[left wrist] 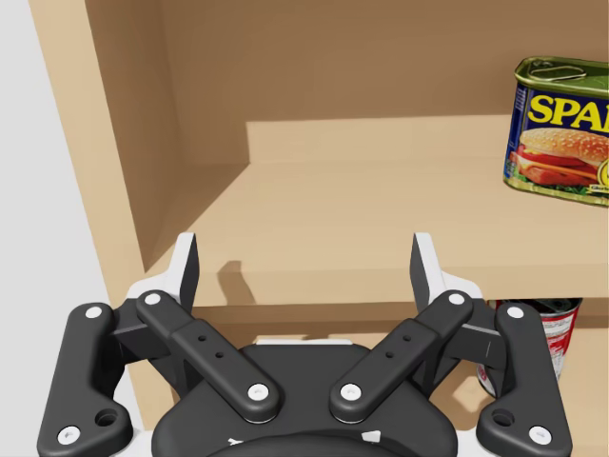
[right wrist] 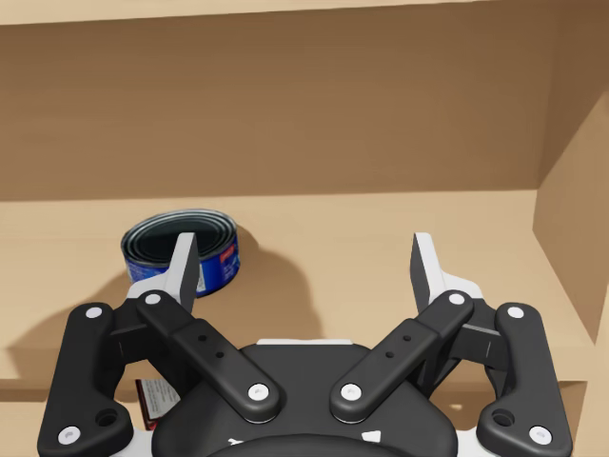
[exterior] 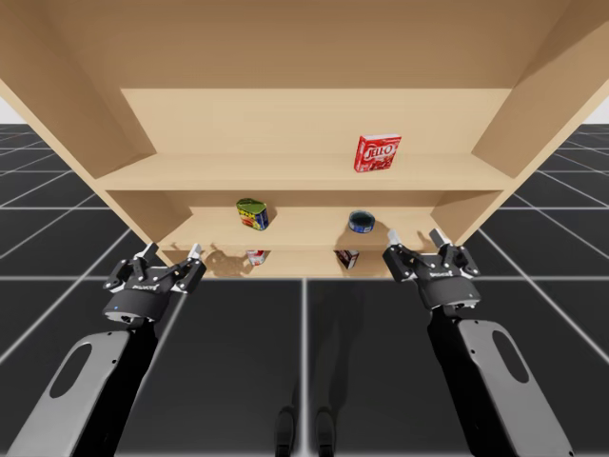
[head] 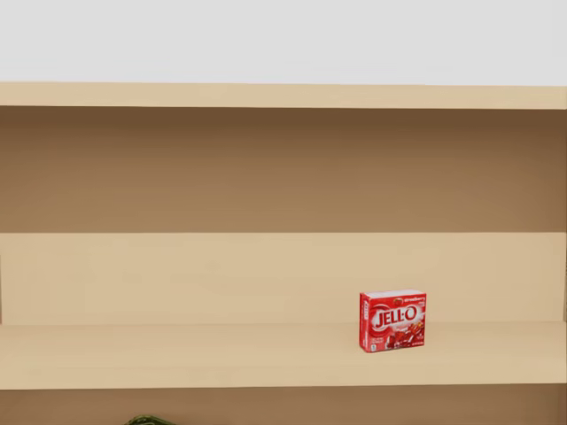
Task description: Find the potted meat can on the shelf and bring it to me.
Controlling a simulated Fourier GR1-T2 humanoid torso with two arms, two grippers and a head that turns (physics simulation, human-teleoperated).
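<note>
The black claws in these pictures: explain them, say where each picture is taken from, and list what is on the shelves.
They are the two-finger grippers of a simulated humanoid robot. The high view looks down from above: the left gripper and the right gripper hang before a wooden shelf, both open and empty. The head view, from the robot's head, shows a red box on the upper board. Each wrist view looks along one gripper. The left one sees the potted meat can upright on the middle board; the right one sees a low blue round can on that same board. The board below holds a red can and another red-and-white item.
</note>
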